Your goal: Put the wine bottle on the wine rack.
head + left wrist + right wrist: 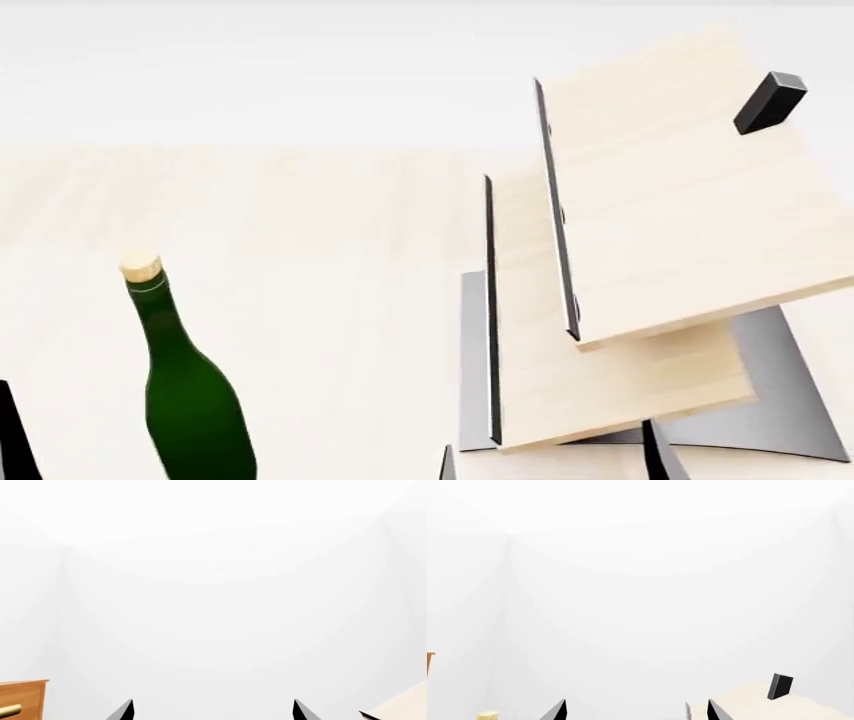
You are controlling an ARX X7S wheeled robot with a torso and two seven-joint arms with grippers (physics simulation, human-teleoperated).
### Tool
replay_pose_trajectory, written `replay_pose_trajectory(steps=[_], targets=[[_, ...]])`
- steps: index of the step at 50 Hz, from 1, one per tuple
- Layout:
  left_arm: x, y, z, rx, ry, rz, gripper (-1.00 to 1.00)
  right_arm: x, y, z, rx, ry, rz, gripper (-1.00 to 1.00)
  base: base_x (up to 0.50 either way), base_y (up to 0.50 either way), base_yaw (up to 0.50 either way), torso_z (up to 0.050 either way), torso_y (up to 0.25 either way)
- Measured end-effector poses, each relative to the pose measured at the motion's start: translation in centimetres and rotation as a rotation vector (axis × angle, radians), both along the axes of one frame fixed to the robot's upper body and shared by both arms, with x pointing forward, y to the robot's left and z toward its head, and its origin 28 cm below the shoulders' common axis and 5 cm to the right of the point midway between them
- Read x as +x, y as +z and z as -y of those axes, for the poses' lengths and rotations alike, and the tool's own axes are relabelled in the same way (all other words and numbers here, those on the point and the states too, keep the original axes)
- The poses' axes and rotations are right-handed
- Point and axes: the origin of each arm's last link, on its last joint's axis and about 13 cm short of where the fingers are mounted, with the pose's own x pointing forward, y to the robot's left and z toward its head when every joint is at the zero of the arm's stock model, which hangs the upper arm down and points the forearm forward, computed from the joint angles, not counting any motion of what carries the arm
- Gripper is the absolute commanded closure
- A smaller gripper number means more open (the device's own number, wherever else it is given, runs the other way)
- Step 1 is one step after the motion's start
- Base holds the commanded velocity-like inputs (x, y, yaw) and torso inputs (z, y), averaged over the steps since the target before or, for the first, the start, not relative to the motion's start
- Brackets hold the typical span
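While both hands sit low at the edge of their wrist views, only dark fingertips show: the left hand [213, 711] presents two black tips set wide apart with nothing between them, so it reads as released; the right hand [636, 711] likewise shows two black tips well apart and empty, also released.

Item, wine bottle [194, 400]: dark green glass, slim neck, tan cork top; stands upright on the pale wood bench [320, 260] at about 8 o'clock in the head view; its base is cut off by the frame edge; its label is not seen; no hand touches it; its cork top alone shows at 7 o'clock in the right wrist view.

Item, wine rack [667, 230]: slanted light wood boards stepped one over another, each with a thin dark strip along its edge; carried on a curved grey metal base [787, 400]; occupies the 3 o'clock half of the head view, well apart from the bottle; a small dark block [770, 102] stands on the topmost board near 1 o'clock; that block and a part of pale board also show at 5 o'clock in the right wrist view, and a corner of board at 5 o'clock in the left wrist view.

Item, orange-brown cabinet [23, 699] with a brass handle [10, 710]: corner only, at 8 o'clock in the left wrist view.

Surroundings: plain white walls fill both wrist views.
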Motion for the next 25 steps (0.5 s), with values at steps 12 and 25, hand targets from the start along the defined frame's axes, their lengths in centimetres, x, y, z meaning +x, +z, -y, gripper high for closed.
replay_pose_trajectory(steps=[12, 25], targets=[[0.0, -0.08, 0.05, 0.001, -0.002, -0.001, -1.0, -0.01, -0.09, -0.04, -0.001, 0.002, -0.002, -1.0, 0.0, -0.08, 0.0, 0.0, 0.0], [-0.02, -0.15, 0.1, 0.002, -0.004, -0.003, -1.0, -0.04, -0.18, -0.07, -0.004, 0.003, -0.003, -1.0, 0.0, -0.08, 0.0, 0.0, 0.0]])
